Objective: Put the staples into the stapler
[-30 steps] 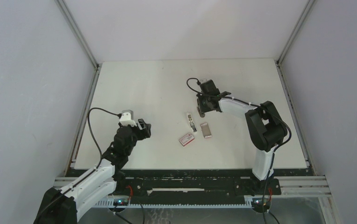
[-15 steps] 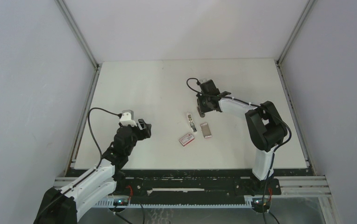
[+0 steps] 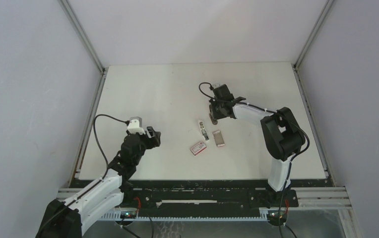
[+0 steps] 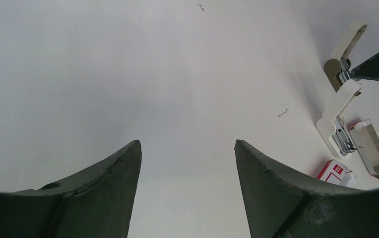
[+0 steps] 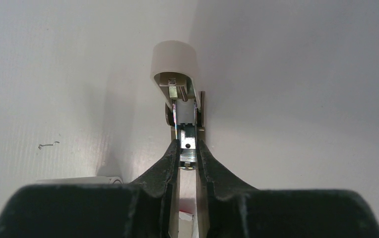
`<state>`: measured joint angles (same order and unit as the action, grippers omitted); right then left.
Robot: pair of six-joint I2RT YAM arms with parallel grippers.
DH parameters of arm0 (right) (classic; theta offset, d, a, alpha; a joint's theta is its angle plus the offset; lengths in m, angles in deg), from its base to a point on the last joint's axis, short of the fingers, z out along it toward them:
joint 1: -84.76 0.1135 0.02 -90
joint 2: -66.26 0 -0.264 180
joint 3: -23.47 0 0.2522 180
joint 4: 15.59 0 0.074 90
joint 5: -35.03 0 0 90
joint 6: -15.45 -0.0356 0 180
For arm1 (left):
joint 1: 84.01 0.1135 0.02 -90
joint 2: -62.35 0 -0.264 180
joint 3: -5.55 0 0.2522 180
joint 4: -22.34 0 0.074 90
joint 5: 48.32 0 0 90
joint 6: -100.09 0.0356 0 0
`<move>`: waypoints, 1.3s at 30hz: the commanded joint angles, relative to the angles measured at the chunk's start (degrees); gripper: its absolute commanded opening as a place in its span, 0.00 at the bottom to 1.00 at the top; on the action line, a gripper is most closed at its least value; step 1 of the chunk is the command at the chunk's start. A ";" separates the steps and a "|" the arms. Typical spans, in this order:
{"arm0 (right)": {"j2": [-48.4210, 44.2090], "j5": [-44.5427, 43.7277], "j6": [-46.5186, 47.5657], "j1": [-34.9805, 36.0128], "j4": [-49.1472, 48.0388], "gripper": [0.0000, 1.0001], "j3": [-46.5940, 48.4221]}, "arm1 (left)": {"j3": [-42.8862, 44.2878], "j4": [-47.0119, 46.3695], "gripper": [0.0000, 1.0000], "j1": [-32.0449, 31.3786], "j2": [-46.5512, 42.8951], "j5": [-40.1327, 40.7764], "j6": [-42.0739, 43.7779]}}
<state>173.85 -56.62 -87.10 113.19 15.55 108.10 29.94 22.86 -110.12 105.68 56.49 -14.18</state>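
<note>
- The left gripper (image 4: 187, 148) is hanging with its fingers wide apart and nothing between them, only bare table (image 4: 128, 69) beneath.
- Everything for the task is lying well off beyond its right finger. First there's a loose staple (image 4: 283, 113), then the red-and-white box (image 4: 335, 171), with the staples (image 4: 373, 151) sitting in their grey tray just beside it.
- The stapler (image 5: 175, 62) is lying hinged open next to that tray. Its white lid is pointing away from the right fingertips and its metal channel is running back between them.
- The right gripper (image 5: 188, 144) is pinching. Its fingers are nearly together and clamped on the grey metal inside of the stapler, right at the tips.
- This is looking like the hold-it-open step, getting the channel ready to take a strip.
- Doing it well is coming down to a square pinch on the metal, not creeping onto the plastic, with the channel facing up and flat to the table.
- The stapler is looking light enough to skid or twist, so a gentle hold is paying off here.
- The left fingers are the free pair for fetching a strip. They're wanting a straight drop over the tray, then a lay-in along the channel just ahead of the right fingertips.
</note>
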 commanded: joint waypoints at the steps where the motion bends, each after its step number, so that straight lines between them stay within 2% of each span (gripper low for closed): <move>1: 0.66 -0.40 1.13 -0.68 -0.91 0.10 2.03 | 0.62 -2.70 0.73 0.36 -0.77 -0.05 1.25; 13: 0.09 1.47 1.26 -0.73 -1.24 0.10 2.07 | 0.53 -3.21 0.73 0.36 -0.52 -0.42 1.60; 16: 0.39 1.75 1.38 -0.59 -0.85 0.09 2.04 | 0.23 -5.27 0.73 0.35 0.05 -3.54 2.07; 19: 0.62 1.90 1.56 -0.19 -0.48 0.08 1.59 | 0.17 -10.79 0.72 0.36 1.89 -11.05 2.85; 26: -1.21 2.51 0.08 0.33 -1.87 0.08 -3.46 | 8.24 -15.56 0.68 -0.64 13.49 -23.77 3.09; 39: -10.09 5.86 -3.33 0.53 -0.15 0.08 -12.98 | 26.50 -23.27 0.62 -2.43 37.75 -34.50 -0.81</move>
<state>167.84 -53.27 -88.46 113.36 12.36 98.05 50.18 4.68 -110.86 139.34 27.68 -13.55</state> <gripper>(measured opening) 0.109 0.632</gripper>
